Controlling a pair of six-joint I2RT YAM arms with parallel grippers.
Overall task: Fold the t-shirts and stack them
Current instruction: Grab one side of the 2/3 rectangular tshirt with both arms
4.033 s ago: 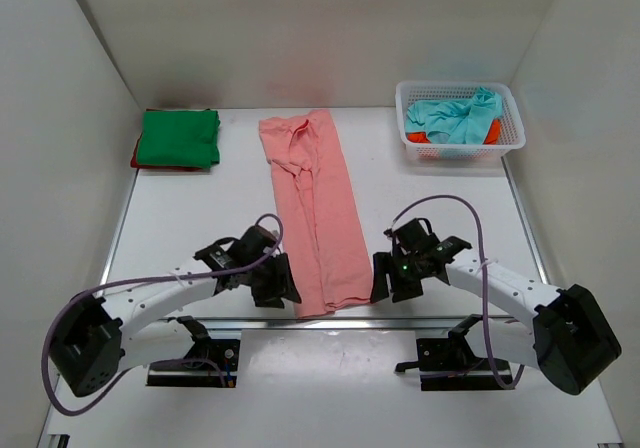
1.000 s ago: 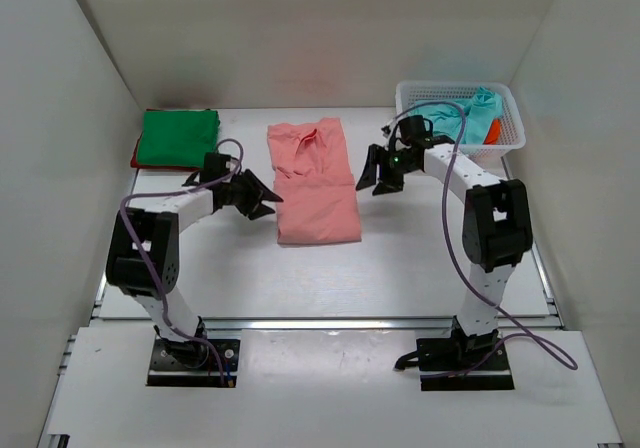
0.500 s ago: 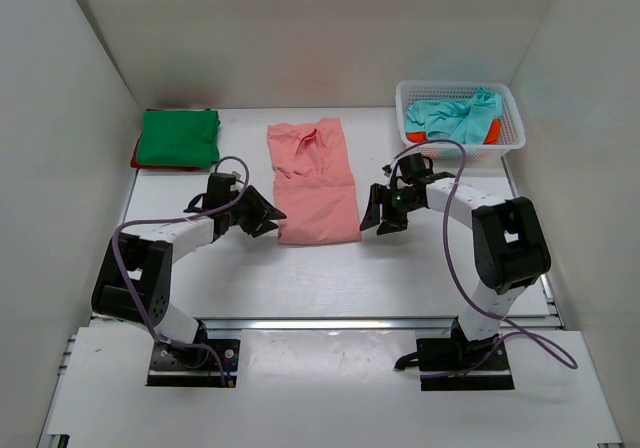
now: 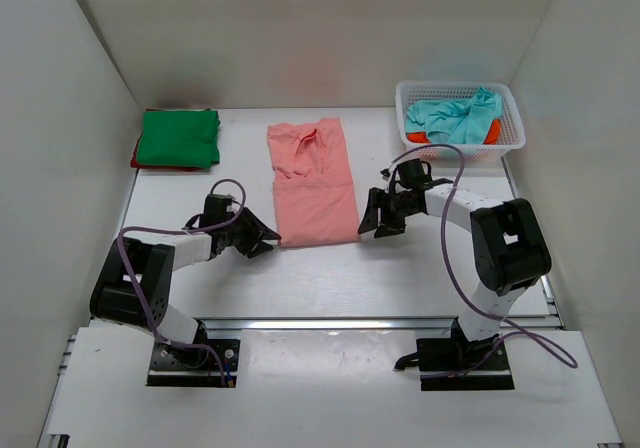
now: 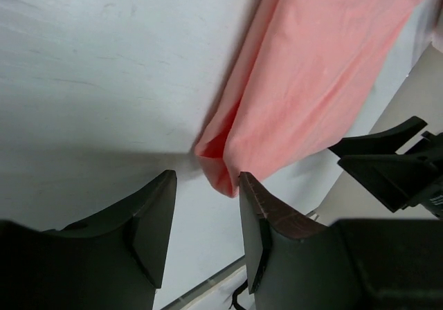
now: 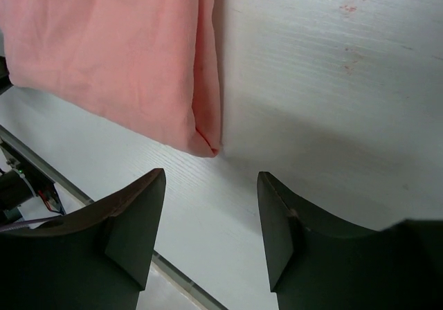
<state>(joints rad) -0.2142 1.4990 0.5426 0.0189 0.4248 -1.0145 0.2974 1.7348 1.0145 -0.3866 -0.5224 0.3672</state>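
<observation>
Shirt, top view: salmon pink t-shirt (image 4: 314,183) folded to a short rectangle at mid-table, long axis near to far, near edge running left to right between both grippers.
Left gripper (image 4: 264,235), top view: low at the near left corner, pointing right; arm bent, elbow raised near its base.
Right gripper (image 4: 371,220), top view: just beside the near right corner, pointing left; about as close as the other.
Stack, top view: green t-shirt (image 4: 178,136) over red t-shirt (image 4: 137,159), far left, well apart from the salmon one.
Basket (image 4: 512,140), top view: far right, holding teal t-shirt (image 4: 455,118) and orange-red t-shirt (image 4: 422,138).
Left wrist, fingers (image 5: 151,220): spread, gripping nothing; cloth corner just ahead, in line with the gap.
Right wrist, fingers (image 6: 135,220): spread, empty; cloth corner just ahead, near the gap's middle.
Next move, likely: pinching both near corners together, each arm on its own side.
</observation>
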